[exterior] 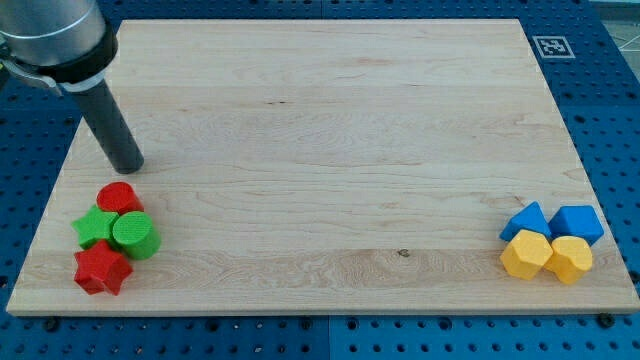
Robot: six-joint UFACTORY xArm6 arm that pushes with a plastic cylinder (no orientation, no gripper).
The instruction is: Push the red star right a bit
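Red star (102, 269) sat at the board's (330, 140) lower left corner, touching the green cylinder (134, 235) and green star (95, 228) above it. Beyond them was a red cylinder (119, 197), then my tip (126, 166); no claw existed.

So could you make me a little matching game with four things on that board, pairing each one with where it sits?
Things:
1. red star
2. my tip
3. red cylinder
4. blue cube

Places:
A. rightmost blue block, by the board's right edge
B. bottom of the left cluster, below the green star
C. top of the left cluster
D. above the left cluster, touching no block

Pairs: 1-B, 2-D, 3-C, 4-A
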